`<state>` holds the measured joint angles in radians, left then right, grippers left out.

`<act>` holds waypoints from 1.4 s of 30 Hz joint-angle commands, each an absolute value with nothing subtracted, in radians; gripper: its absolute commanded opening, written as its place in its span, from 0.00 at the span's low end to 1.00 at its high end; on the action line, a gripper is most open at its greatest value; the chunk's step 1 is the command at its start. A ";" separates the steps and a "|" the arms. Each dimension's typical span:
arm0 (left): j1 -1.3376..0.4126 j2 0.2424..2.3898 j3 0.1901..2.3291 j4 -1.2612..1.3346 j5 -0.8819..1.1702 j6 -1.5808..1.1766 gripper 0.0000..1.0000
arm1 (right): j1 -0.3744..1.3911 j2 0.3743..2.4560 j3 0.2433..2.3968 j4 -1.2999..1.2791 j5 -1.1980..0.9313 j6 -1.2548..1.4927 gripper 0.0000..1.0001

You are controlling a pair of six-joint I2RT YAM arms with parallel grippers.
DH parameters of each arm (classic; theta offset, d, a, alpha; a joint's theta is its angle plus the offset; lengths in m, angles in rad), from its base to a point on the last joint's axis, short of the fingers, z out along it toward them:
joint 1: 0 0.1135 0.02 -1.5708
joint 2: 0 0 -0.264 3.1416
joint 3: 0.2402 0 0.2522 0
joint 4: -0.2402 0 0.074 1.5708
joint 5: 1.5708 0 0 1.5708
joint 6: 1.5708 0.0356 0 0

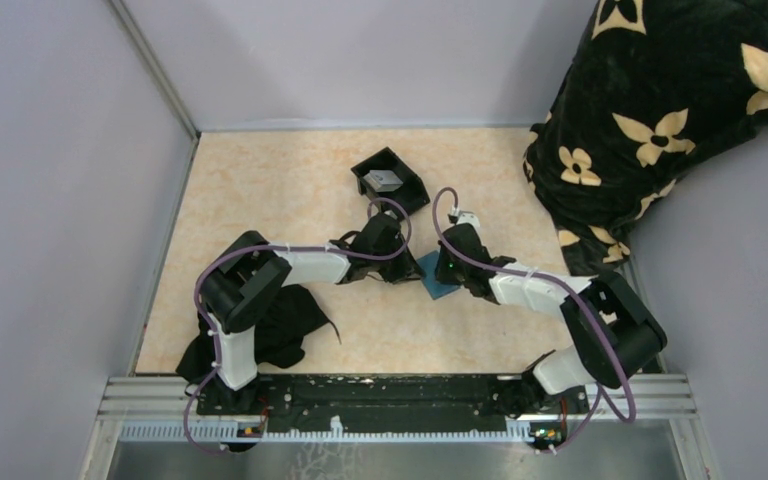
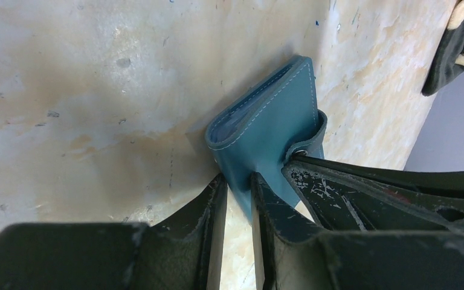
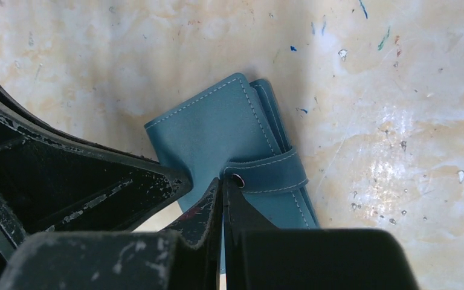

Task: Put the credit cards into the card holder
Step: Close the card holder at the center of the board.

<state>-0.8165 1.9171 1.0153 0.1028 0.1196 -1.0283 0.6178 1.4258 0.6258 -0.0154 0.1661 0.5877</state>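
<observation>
Holder sits mid-bench, between the 2 tools, closed, strap fastened.

Left tool: narrowly parted and clamped on 1 corner of the holder, coming in from the left. That corner looks raised a little off the bench.

Right tool: fully closed with nothing seen between the fingers. Its tips touch the holder just beside the snap, coming in from the right.

Key relation: the snap lies directly at the right tool's tips, and the strap runs on from there around the holder's edge, away from the left tool's corner. Judgement: the strap should be pulled right, against the left tool's hold.

Cards: 1 grey card lies in the tray, just far of both tools and apart from the holder. The tan card is not found.
</observation>
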 commanded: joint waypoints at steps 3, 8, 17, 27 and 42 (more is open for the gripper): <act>-0.818 2.023 0.968 -0.179 0.014 -0.972 0.29 | 0.513 1.452 0.563 -0.021 0.078 0.614 0.00; -0.819 2.025 0.983 -0.203 0.012 -0.972 0.29 | 0.473 1.484 0.552 -0.015 0.014 0.639 0.00; -0.819 2.044 1.006 -0.246 0.019 -0.968 0.29 | 0.367 1.520 0.482 0.020 -0.083 0.706 0.00; -0.821 2.056 1.021 -0.283 0.033 -0.959 0.29 | 0.255 1.559 0.406 0.075 -0.166 0.805 0.00; -0.818 2.115 1.011 -0.323 0.023 -0.959 0.27 | 0.209 1.693 0.303 0.271 -0.253 1.031 0.00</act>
<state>-0.8169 1.9728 1.1023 -0.0074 0.1368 -1.0283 0.2390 1.6127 0.3996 0.5247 -0.4690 1.0550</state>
